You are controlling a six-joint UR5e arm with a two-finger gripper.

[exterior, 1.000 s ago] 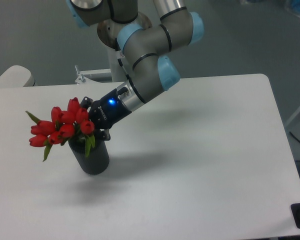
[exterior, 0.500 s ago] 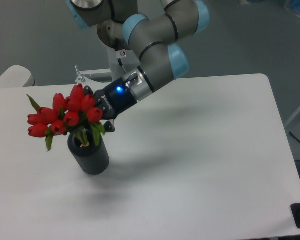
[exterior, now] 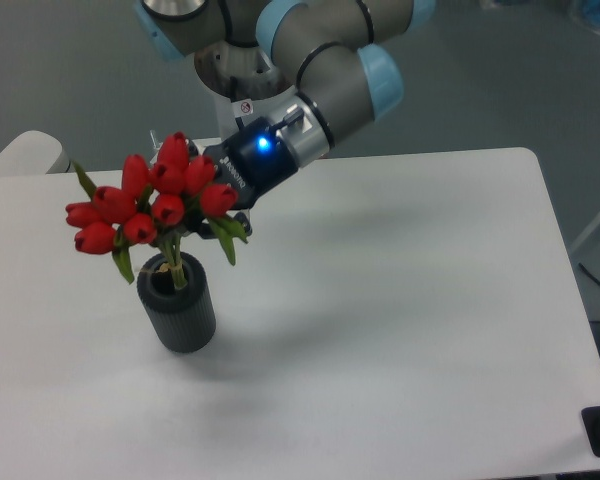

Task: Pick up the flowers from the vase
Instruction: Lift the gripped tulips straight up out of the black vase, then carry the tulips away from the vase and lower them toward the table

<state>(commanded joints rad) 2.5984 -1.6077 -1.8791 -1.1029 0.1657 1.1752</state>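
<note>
The hand (exterior: 216, 200) is clamped on the bunch of red tulips (exterior: 148, 204), the buds fanning out to its left. Their green stems reach down into the mouth of the ribbed dark vase (exterior: 178, 310) standing on the white surface (exterior: 400, 330).

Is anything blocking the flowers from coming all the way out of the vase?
Nothing visible does. The end effector holds the flowers above the vase; only the stem ends dip into its mouth, with open air overhead.
</note>
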